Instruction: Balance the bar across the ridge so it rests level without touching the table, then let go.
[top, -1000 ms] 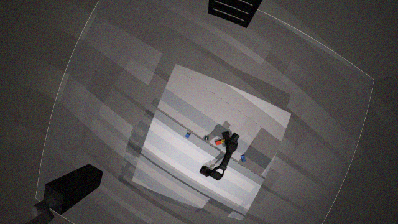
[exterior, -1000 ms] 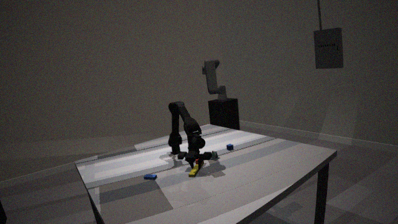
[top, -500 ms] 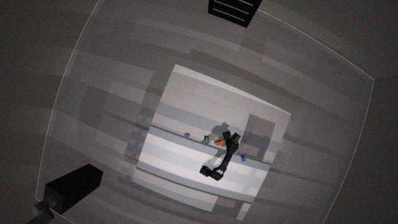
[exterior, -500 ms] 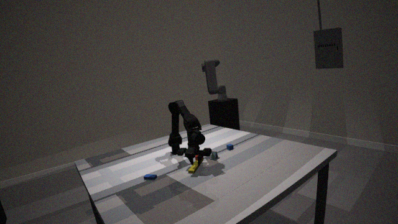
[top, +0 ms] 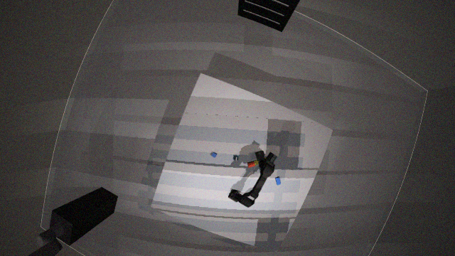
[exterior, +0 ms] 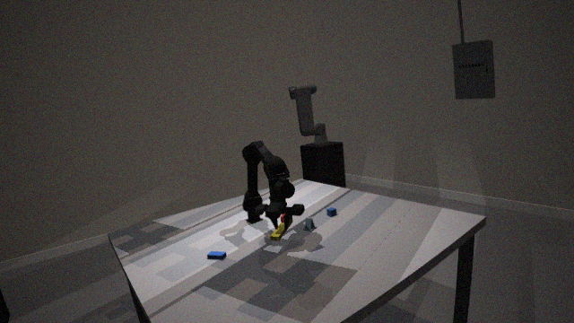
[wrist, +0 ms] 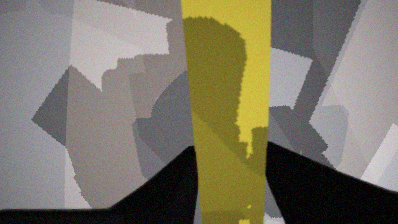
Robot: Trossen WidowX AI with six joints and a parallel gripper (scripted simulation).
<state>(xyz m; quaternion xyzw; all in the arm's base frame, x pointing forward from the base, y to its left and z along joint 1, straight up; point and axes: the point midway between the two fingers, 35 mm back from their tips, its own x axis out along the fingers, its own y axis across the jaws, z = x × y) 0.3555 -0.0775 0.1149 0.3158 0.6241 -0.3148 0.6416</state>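
The bar (wrist: 227,100) (exterior: 278,232) (top: 252,164) is yellow with a red end. In the wrist view it runs straight away from me between my two black fingers. My gripper (wrist: 228,151) (exterior: 275,221) (top: 259,161) is shut on the bar near its red end, low over the table (exterior: 404,233) (top: 220,92). The bar's yellow end is lifted clear of the table top. The ridge (exterior: 309,224) (top: 235,157) is a small grey wedge standing upright on the table just to the right of the bar in the exterior view, apart from it.
Two small blue blocks lie on the table: one block (exterior: 216,255) (top: 278,180) near the front left and one block (exterior: 331,212) (top: 213,154) behind the ridge. A black box (exterior: 323,163) (top: 85,210) stands beyond the table's far edge.
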